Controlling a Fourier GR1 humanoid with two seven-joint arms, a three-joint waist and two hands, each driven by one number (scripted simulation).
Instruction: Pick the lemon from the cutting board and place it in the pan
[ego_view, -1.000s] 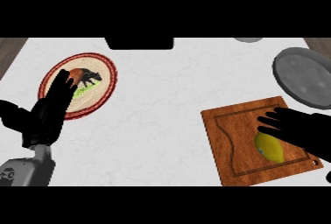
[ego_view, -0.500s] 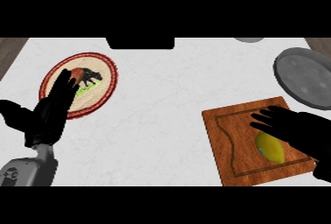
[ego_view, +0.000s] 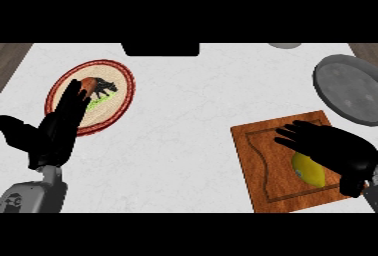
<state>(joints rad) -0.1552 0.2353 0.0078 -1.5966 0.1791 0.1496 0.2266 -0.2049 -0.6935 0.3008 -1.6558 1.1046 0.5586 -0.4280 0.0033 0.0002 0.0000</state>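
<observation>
Lemon first: your yellow oval lemon lies on the brown wooden cutting board, toward the board's right half, and its upper right part is hidden under your right hand. That black hand comes in from the lower right edge and sits over the lemon with its fingers spread and nearly straight, reaching toward the board's middle; you cannot tell from this view whether they touch the fruit, and they are not wrapped round it. The board rests on the white marbled bench at the lower right, with a groove running inside its rim. The round dark grey pan sits just beyond the board's far right corner, partly cut off by the view's right edge, and nothing lies in it. Your left hand rests open at the left, fingers straight and pointing up, thumb out to the side, its fingertips overlapping the lower left part of the round red-rimmed plate that carries a dark animal picture. A black rectangular object stands at the bench's far edge.
</observation>
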